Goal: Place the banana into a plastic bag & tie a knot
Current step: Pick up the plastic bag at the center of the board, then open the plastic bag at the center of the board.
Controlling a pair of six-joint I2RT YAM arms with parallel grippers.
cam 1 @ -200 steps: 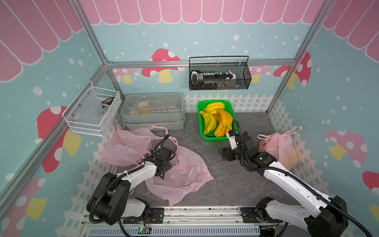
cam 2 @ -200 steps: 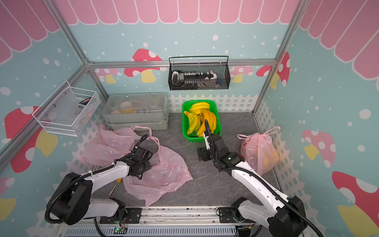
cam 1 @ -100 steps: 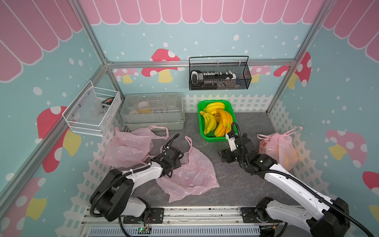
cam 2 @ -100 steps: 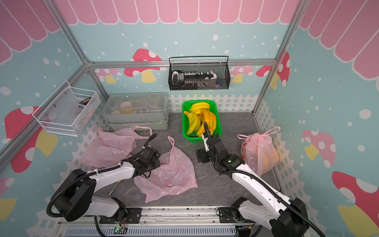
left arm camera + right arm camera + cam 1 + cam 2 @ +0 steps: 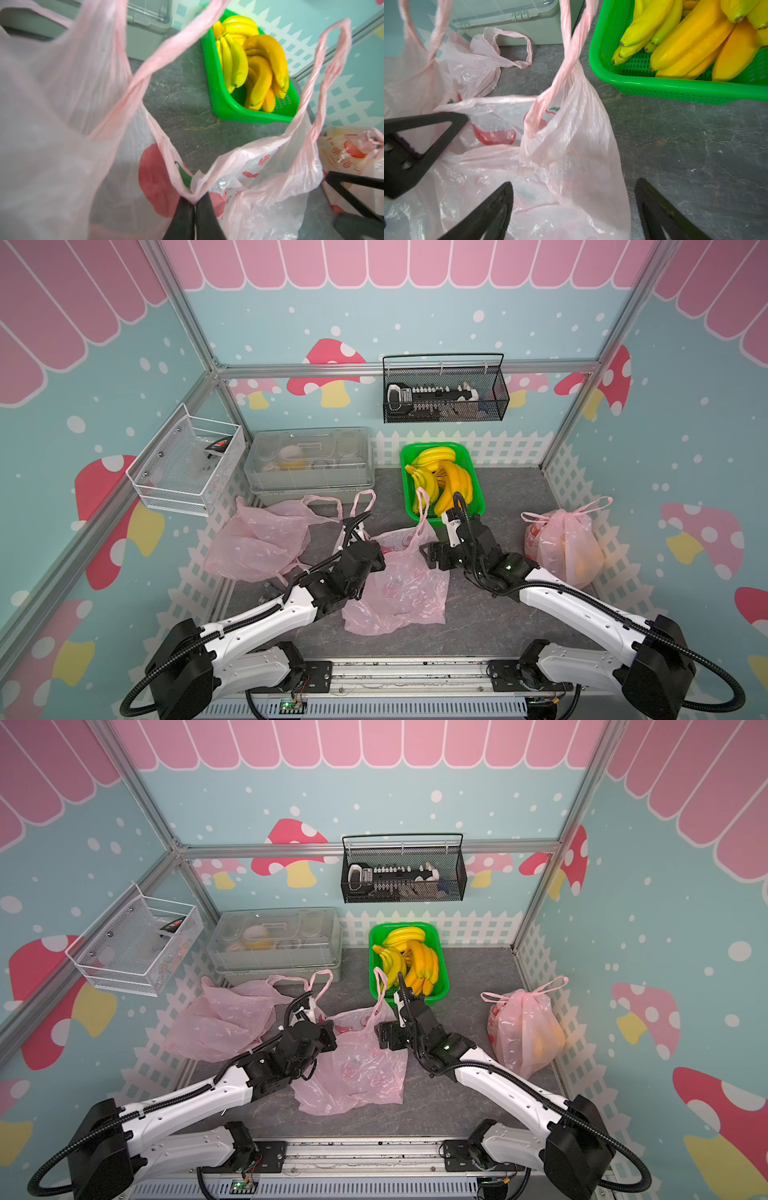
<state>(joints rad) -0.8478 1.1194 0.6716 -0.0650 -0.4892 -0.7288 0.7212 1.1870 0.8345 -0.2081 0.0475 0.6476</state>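
1. You are at the bag-opening step. No banana has been bagged: the bananas (image 5: 440, 481) all lie in the green basket (image 5: 675, 91) at the back of the table (image 5: 498, 626).
2. Your left gripper (image 5: 195, 205) is pinched together on the plastic bag (image 5: 399, 589), holding its rim at the dip between the two handles. The bag lies mid-table, just in front of the basket, with its right handle (image 5: 424, 506) standing up against the basket's near corner.
3. Your right gripper (image 5: 574, 185) has its jaws wide apart and holds nothing. It hovers over the bag's right edge, beside that handle.
4. The next move probably calls for the right gripper to catch the opposite rim and spread the mouth, or to reach past the handle for a banana. Either way, keep the left pinch firm, because the film is thin and slack.
5. The held bag looks empty; the red patches inside are print.
6. The tied bag (image 5: 565, 547) on the right holds something orange-yellow.
7. The spare bag (image 5: 257, 543) on the left lies flat and looks empty.
8. The clear lidded box (image 5: 309, 460) holds items too blurred to name.
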